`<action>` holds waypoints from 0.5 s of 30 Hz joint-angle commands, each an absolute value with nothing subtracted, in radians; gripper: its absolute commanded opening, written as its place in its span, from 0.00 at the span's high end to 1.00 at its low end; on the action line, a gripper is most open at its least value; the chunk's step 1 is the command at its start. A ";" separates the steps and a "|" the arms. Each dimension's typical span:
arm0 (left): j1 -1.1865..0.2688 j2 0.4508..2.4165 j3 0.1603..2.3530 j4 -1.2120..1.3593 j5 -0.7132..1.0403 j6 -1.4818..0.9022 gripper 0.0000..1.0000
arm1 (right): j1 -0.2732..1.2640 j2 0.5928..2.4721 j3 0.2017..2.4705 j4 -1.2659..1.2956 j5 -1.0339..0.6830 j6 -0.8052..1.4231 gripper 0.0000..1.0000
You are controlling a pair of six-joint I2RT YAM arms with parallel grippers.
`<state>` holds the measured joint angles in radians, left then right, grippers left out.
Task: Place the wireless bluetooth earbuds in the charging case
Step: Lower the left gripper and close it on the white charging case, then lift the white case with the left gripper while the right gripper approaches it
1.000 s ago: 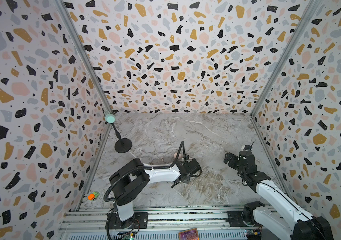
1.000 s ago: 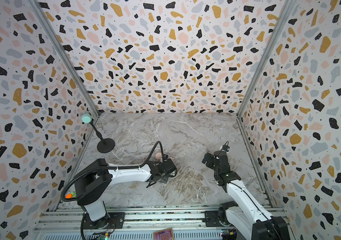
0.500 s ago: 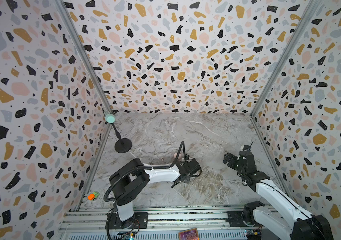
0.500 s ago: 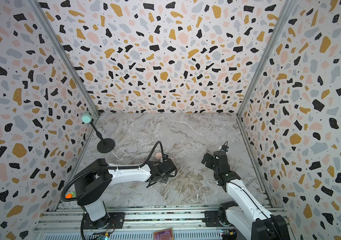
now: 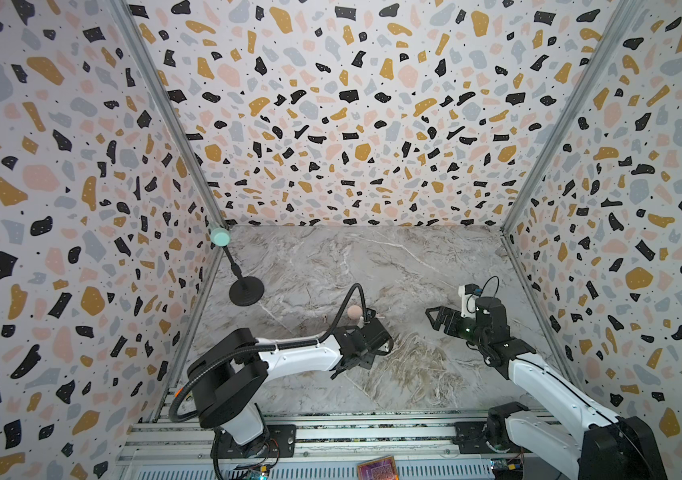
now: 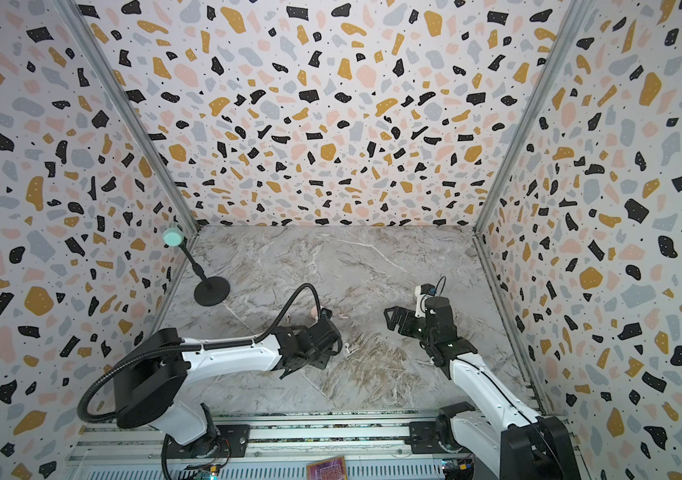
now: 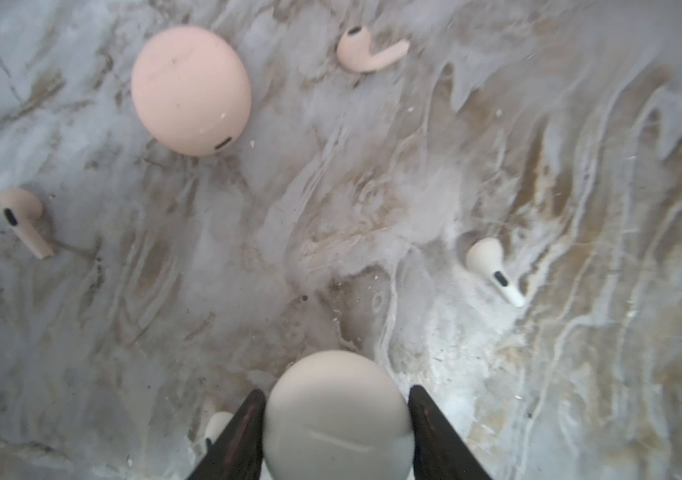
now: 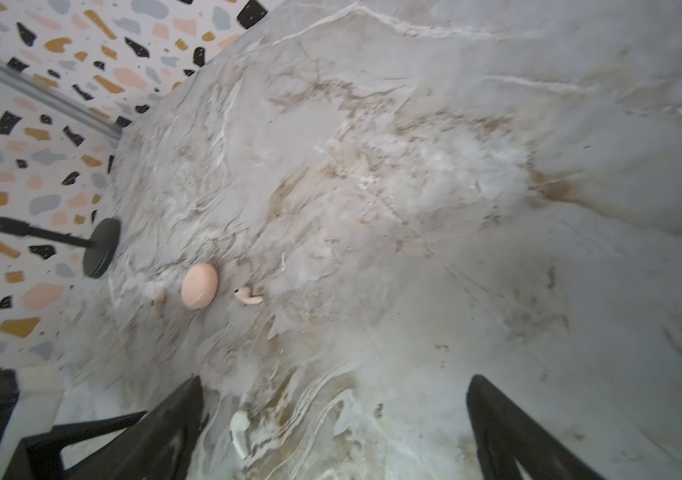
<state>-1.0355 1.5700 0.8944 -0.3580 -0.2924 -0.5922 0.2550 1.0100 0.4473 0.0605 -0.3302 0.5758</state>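
Observation:
In the left wrist view my left gripper (image 7: 336, 392) is shut on a round white charging case (image 7: 337, 415), one finger pressing each side; the case's lid is closed. A white earbud (image 7: 493, 268) lies on the marble nearby, and another white earbud (image 7: 216, 426) peeks out behind one finger. A closed pink case (image 7: 191, 89) lies farther off between two pink earbuds (image 7: 368, 50) (image 7: 23, 220). My right gripper (image 8: 335, 381) hangs open above the marble with nothing in it, and a white earbud (image 8: 240, 428) lies near one finger. In a top view the left gripper (image 5: 366, 347) hides the white case.
A black microphone stand (image 5: 246, 291) with a teal head (image 5: 219, 237) stands at the back left. Speckled walls close in the marble table (image 5: 372, 266) on three sides, and a metal rail (image 5: 331, 432) runs along the front.
The left jaws have drawn in slightly onto the white case. The left gripper has hardly moved, but the right one has shifted sideways and turned.

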 commanded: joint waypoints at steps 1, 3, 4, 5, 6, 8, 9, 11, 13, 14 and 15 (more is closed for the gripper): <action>-1.044 1.503 0.865 -0.295 -0.278 -0.532 1.00 | 0.259 1.030 0.476 0.084 -0.530 0.556 0.01; -1.046 1.487 0.863 -0.303 -0.276 -0.509 1.00 | 0.261 1.040 0.465 0.115 -0.608 0.569 0.01; -1.047 1.484 0.868 -0.316 -0.282 -0.496 1.00 | 0.262 1.043 0.460 0.133 -0.646 0.578 0.00; -1.049 1.479 0.871 -0.325 -0.290 -0.488 1.00 | 0.267 1.046 0.456 0.148 -0.674 0.583 0.00; -1.052 1.475 0.875 -0.336 -0.300 -0.480 1.00 | 0.274 1.051 0.457 0.155 -0.696 0.584 0.00; -1.063 1.462 0.879 -0.345 -0.320 -0.471 1.00 | 0.299 1.062 0.466 0.153 -0.724 0.578 0.01; -1.068 1.448 0.873 -0.338 -0.320 -0.464 1.00 | 0.319 1.066 0.471 0.154 -0.732 0.575 0.01; -1.072 1.424 0.862 -0.330 -0.372 -0.470 1.00 | 0.355 1.078 0.481 0.149 -0.735 0.569 0.01; -1.074 1.392 0.841 -0.308 -0.429 -0.445 1.00 | 0.383 1.088 0.486 0.150 -0.737 0.567 0.01; -1.074 1.377 0.829 -0.291 -0.432 -0.425 1.00 | 0.390 1.092 0.487 0.153 -0.739 0.570 0.01; -1.073 1.357 0.812 -0.261 -0.417 -0.396 1.00 | 0.394 1.095 0.487 0.157 -0.743 0.575 0.01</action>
